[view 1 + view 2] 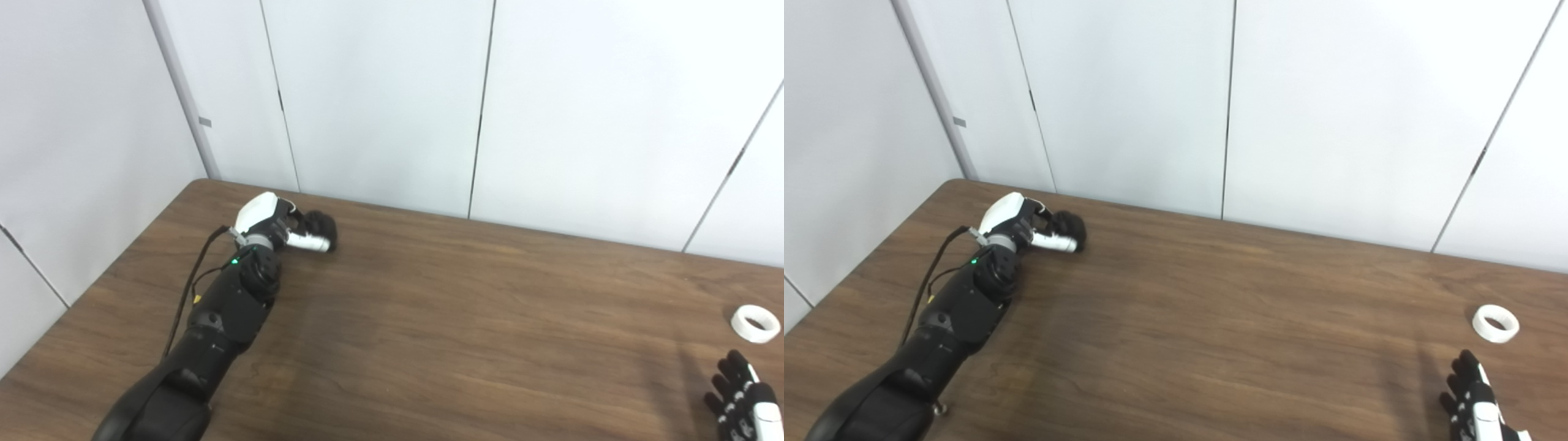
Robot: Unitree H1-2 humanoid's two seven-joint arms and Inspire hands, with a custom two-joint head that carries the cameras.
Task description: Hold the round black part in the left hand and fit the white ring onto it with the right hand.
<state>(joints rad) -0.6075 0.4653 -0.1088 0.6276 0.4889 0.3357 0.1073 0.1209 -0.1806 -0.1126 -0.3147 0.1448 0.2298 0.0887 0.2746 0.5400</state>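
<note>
left eye view
left hand (278, 223): at 10 o'clock on the table (429, 318), fingers curled around the round black part (321, 228); firm hold or not, cannot tell.
white ring (756, 323): lying flat at 4 o'clock.

right eye view
right hand (1473, 398): fingers apart, holding nothing, at 7 o'clock of the ring, not touching.
handling: ring looks light, stiff, smooth; pinch across its rim.

Glossy black left arm (226, 306) with green light, thin black cable, white-backed hands, black fingers (732, 380).
</note>
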